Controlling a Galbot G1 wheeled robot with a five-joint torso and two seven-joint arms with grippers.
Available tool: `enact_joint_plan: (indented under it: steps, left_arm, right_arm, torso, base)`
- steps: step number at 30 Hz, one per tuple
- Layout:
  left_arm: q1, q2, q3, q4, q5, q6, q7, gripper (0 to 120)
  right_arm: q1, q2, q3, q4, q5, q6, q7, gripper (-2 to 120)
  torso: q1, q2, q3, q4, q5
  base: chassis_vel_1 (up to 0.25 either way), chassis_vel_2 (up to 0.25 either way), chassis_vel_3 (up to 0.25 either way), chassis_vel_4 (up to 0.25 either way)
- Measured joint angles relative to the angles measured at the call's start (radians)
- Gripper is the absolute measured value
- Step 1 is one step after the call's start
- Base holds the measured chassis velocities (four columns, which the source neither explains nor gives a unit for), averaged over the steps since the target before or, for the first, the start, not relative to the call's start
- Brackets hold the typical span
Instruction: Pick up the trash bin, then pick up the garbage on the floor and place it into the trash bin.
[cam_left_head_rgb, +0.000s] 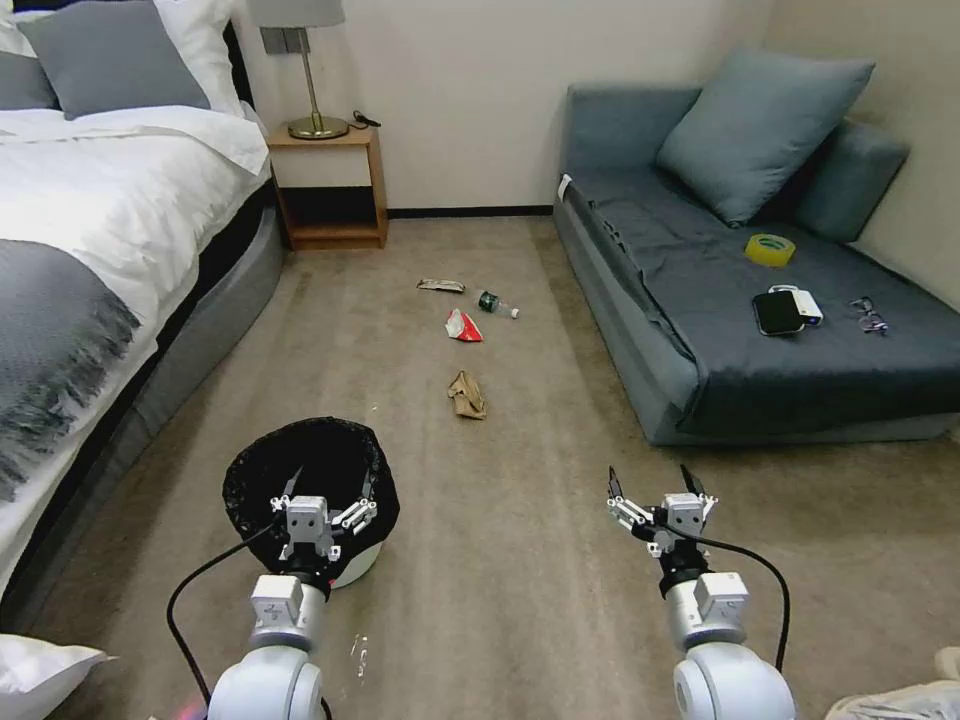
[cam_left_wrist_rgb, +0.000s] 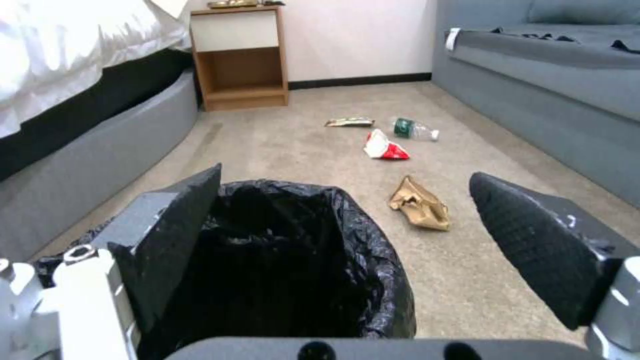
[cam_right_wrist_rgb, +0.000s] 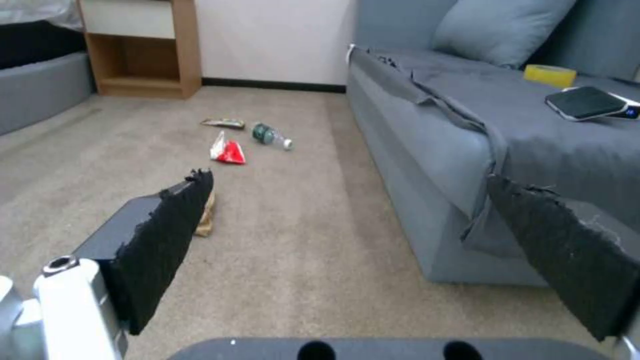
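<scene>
The trash bin (cam_left_head_rgb: 247, 478), white with a black bag over its rim, stands on the carpet near the bed. My left gripper (cam_left_head_rgb: 330, 483) hangs open just above its mouth, both fingers (cam_left_wrist_rgb: 175, 235) over the bag (cam_left_wrist_rgb: 347, 250). My right gripper (cam_left_head_rgb: 650, 478) is open over bare carpet beside the sofa. Ahead lies the garbage: crumpled brown paper (cam_left_head_rgb: 466, 394), a red-and-white packet (cam_left_head_rgb: 463, 326), a small bottle (cam_left_head_rgb: 497, 303) and a flat wrapper (cam_left_head_rgb: 440, 286). In the right wrist view the paper (cam_right_wrist_rgb: 205, 222) is partly hidden behind a finger (cam_right_wrist_rgb: 163, 240).
A bed (cam_left_head_rgb: 90, 260) runs along the left, with a wooden nightstand (cam_left_head_rgb: 330, 185) and lamp at the back wall. The grey sofa (cam_left_head_rgb: 760, 330) on the right carries a yellow tape roll (cam_left_head_rgb: 770, 249), a phone (cam_left_head_rgb: 778, 313) and glasses (cam_left_head_rgb: 870, 315). Open carpet lies between.
</scene>
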Motion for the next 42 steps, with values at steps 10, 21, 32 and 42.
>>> enact_joint_plan:
  steps: [10, 21, 32, 42]
  left_arm:
    - [0.0, 0.0, 0.0, 0.0, 0.0, 0.0, 0.0, 100]
    - [0.0, 0.0, 0.0, 0.0, 0.0, 0.0, 0.0, 100]
    - [0.0, 0.0, 0.0, 0.0, 0.0, 0.0, 0.0, 100]
    - [0.0, 0.0, 0.0, 0.0, 0.0, 0.0, 0.0, 100]
  right_arm:
    - [0.0, 0.0, 0.0, 0.0, 0.0, 0.0, 0.0, 100]
    - [0.0, 0.0, 0.0, 0.0, 0.0, 0.0, 0.0, 100]
    - [0.0, 0.0, 0.0, 0.0, 0.0, 0.0, 0.0, 100]
    - [0.0, 0.0, 0.0, 0.0, 0.0, 0.0, 0.0, 100]
  torso:
    - [0.0, 0.0, 0.0, 0.0, 0.0]
    - [0.0, 0.0, 0.0, 0.0, 0.0]
    - [0.0, 0.0, 0.0, 0.0, 0.0001]
    - [0.0, 0.0, 0.0, 0.0, 0.0]
  base:
    - [0.0, 0.0, 0.0, 0.0]
    - [0.0, 0.0, 0.0, 0.0]
    - [0.0, 0.0, 0.0, 0.0]
    - [0.0, 0.0, 0.0, 0.0]
